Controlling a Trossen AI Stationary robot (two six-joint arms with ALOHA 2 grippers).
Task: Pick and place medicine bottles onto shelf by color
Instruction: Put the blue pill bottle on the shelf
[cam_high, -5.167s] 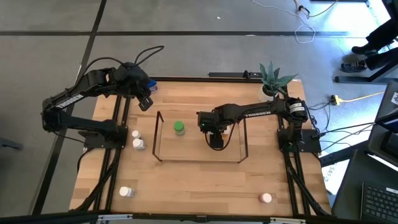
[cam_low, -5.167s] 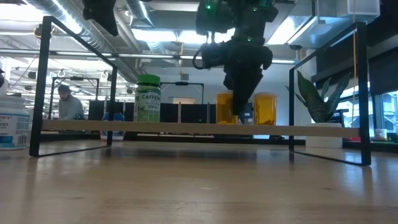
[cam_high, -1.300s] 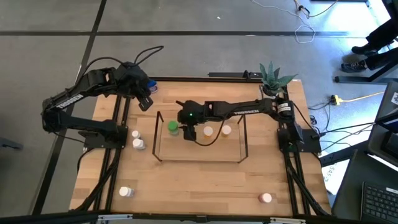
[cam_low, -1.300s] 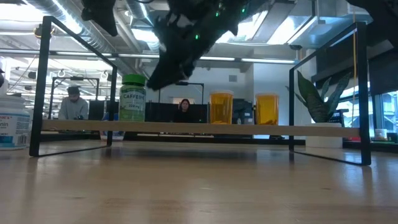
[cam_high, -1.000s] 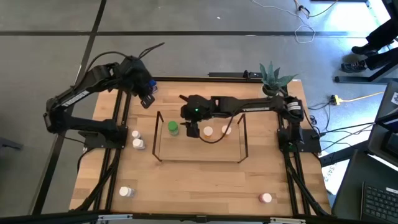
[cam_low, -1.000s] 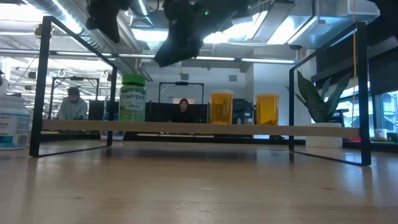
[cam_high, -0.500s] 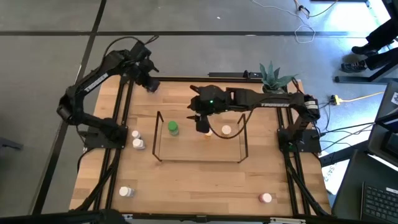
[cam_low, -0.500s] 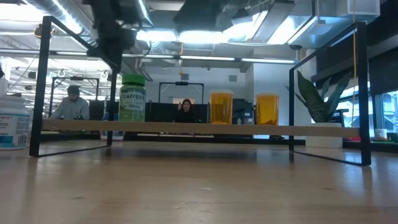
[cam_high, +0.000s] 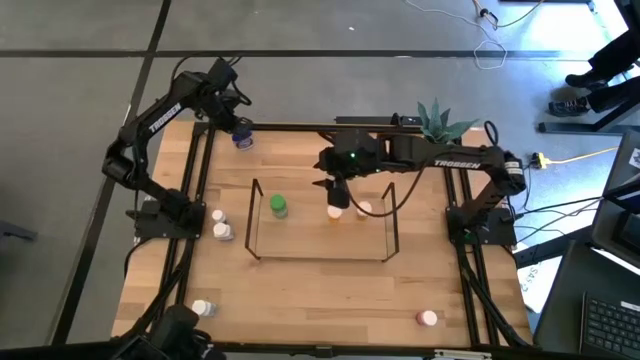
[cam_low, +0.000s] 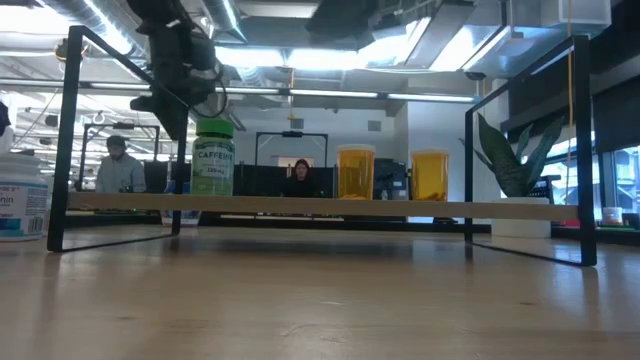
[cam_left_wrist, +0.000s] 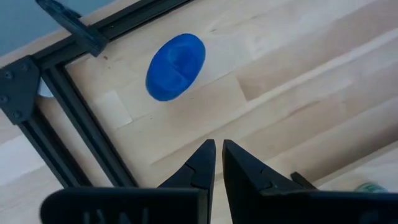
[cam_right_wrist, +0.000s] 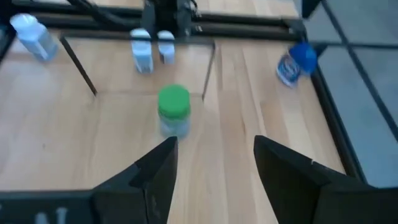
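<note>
Left gripper (cam_left_wrist: 218, 152) jaws nearly closed, empty.

3 bottles (cam_high: 278, 206) on shelf (cam_high: 322, 259)

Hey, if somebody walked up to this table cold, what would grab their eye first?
Probably the green-capped bottle and two orange bottles lined up on the wire shelf in the middle of the table. Next, the left claw, shut, hovering over the blue-capped bottle at the far left corner. The right claw hangs open above the shelf.
</note>
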